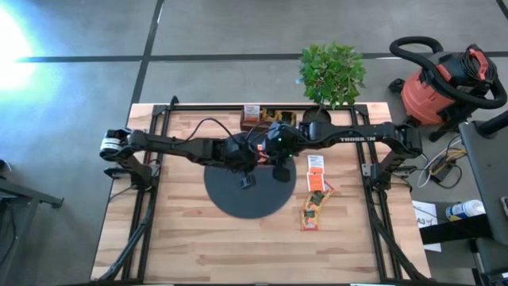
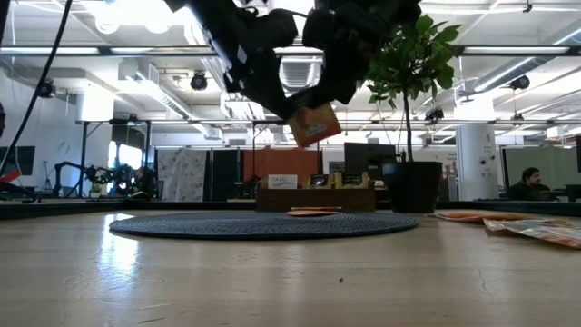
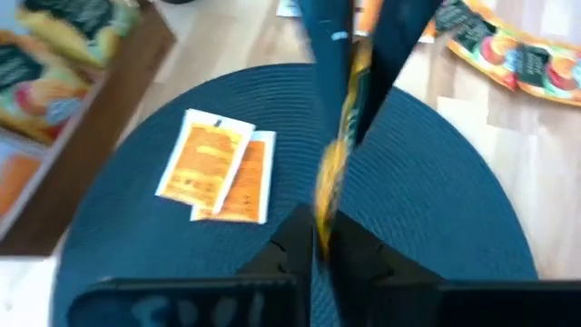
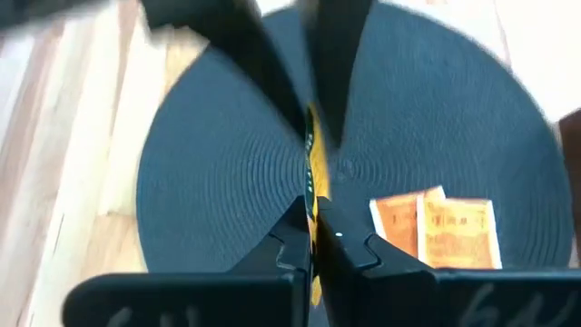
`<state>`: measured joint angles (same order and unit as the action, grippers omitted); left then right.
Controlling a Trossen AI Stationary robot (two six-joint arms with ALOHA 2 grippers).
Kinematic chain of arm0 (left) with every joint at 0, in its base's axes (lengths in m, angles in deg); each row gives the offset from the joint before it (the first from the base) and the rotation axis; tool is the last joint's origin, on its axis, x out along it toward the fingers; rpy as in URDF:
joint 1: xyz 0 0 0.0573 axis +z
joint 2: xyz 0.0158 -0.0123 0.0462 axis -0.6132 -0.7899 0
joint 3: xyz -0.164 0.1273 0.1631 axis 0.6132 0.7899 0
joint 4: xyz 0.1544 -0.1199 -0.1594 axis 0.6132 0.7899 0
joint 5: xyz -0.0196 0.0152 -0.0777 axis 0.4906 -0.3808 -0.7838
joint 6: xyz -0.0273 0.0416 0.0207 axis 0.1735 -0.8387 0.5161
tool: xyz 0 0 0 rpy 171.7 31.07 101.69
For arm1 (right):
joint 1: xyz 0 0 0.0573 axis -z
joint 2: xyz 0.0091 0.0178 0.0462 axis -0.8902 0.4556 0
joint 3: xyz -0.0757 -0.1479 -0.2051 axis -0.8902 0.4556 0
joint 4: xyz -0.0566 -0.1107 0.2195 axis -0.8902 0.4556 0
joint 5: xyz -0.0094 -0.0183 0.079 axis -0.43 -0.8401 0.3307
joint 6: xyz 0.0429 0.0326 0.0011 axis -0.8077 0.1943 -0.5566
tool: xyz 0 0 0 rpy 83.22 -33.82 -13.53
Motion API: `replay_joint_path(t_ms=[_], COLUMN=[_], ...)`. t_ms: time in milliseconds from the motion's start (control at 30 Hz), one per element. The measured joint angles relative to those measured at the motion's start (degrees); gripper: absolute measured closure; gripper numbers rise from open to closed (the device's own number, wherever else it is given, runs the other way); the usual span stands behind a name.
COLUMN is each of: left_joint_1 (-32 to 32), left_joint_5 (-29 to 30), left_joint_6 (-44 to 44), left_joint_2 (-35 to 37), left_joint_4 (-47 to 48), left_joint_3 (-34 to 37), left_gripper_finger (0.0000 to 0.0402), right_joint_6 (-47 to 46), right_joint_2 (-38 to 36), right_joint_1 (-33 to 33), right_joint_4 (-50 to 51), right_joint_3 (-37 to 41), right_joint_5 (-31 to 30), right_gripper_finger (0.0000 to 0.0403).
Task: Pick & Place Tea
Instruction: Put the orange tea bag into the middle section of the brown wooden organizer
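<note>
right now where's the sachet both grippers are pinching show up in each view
High view: hidden under the grippers above the black mat.
Low view: held sachet hangs high at centre, above the mat.
Left wrist view: edge-on at centre.
Right wrist view: edge-on at centre.
Shared landmark: the black mat.

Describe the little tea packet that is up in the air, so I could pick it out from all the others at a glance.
Find the big round black mat in the middle of the wooden table. Above it the two arms meet, and the orange sachet hangs pinched edge-on between the left tool and the right tool. It alone is off the surface; two orange sachets lie flat on the mat.
</note>
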<state>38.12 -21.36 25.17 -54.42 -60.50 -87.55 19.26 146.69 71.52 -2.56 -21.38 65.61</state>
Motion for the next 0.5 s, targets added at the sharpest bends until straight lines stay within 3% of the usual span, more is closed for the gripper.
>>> replay_joint_path(t_ms=[167,400,500], left_joint_1=[0.0,-1.1,-1.6], left_joint_5=[3.4,7.6,9.1], left_joint_6=[4.2,13.4,16.7], left_joint_2=[1.8,6.2,10.0], left_joint_4=[1.5,4.8,3.2], left_joint_3=[0.3,3.6,8.4], left_gripper_finger=[0.0330,0.0297,0.0296], right_joint_6=[-2.1,-4.3,-3.8], right_joint_2=[0.0,-1.4,-2.6], right_joint_1=[0.0,0.1,0.1], right_joint_4=[0.2,-1.2,-2.1], right_joint_3=[0.1,0.2,0.1], right_joint_5=[-0.5,-12.1,-13.5], right_gripper_finger=[0.0394,0.0394,0.0394])
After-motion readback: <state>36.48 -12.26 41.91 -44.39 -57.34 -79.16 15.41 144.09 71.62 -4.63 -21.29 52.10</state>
